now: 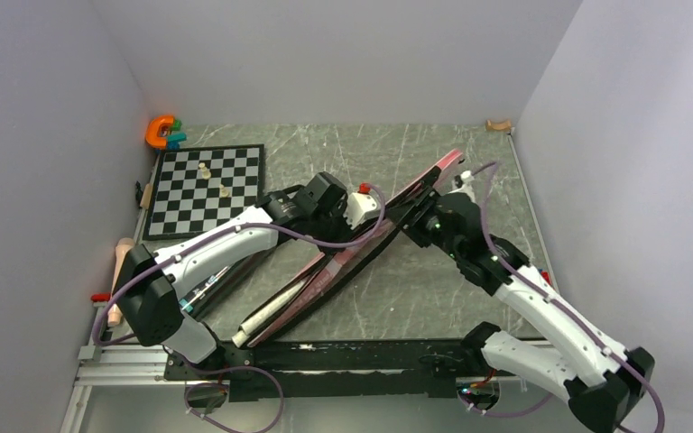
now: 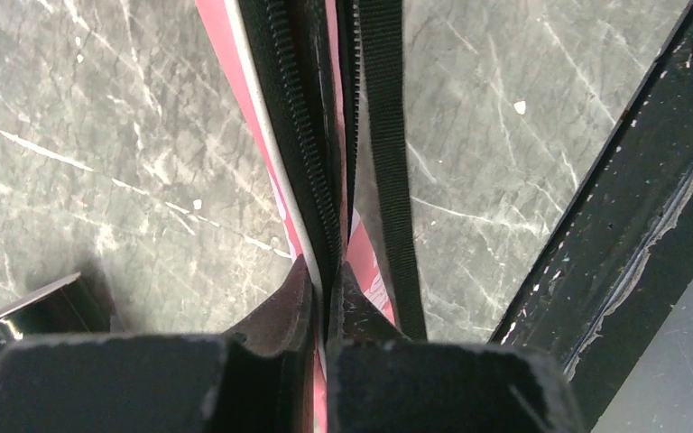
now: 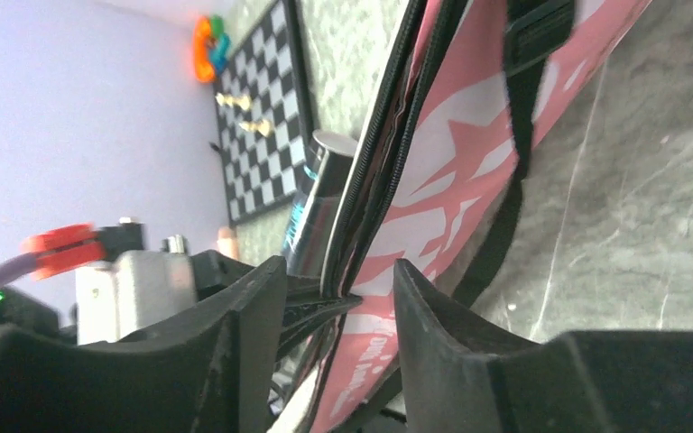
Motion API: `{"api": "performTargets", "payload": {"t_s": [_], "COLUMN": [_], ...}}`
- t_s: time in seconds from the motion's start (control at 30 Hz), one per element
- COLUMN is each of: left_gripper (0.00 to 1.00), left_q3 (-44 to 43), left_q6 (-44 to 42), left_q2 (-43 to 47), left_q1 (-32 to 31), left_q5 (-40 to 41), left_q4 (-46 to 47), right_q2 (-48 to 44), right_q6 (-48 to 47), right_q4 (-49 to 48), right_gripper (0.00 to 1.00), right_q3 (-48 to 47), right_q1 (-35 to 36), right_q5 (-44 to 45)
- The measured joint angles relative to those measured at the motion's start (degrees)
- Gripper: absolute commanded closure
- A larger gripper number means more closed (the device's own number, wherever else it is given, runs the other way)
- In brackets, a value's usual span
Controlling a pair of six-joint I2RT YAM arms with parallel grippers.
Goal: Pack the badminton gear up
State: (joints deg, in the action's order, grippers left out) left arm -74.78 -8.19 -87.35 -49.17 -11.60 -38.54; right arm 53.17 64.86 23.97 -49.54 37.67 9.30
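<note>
A pink racket-shaped bag (image 1: 325, 269) is laid slantwise on the counter (image 1: 397, 302), just right of the chessboard (image 1: 206, 189). Its black zipper edge (image 2: 302, 135) is pinched by the left claw (image 2: 328, 287), pressed together. Farther from the chessboard, the right claw (image 3: 338, 293) is spread, with that edge seen between its fingers (image 3: 253, 343).

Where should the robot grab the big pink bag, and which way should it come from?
Probably the black zipper edge of the pink bag, pinched from above. The bag's faces are too wide to pinch, but this edge is thin and points up. The left gripper is shut on it there.
</note>
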Motion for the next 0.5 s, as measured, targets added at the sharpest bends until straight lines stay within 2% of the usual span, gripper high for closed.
{"api": "performTargets", "payload": {"t_s": [0.23, 0.5], "left_gripper": [1.00, 1.00], "left_q3": [0.0, 0.0], "left_q6": [0.1, 0.0], "left_q2": [0.0, 0.0], "left_q1": [1.4, 1.4], "left_q5": [-0.1, -0.1], "left_q4": [-1.4, -1.7], "right_q2": [-6.2, -0.5], "right_q6": [-2.5, -4.2], "right_q4": [3.4, 1.5], "right_gripper": [0.39, 0.37], "right_q3": [-2.9, -5.7], "right_q1": [-7.1, -11.9], "right_q5": [-0.8, -5.2]}}
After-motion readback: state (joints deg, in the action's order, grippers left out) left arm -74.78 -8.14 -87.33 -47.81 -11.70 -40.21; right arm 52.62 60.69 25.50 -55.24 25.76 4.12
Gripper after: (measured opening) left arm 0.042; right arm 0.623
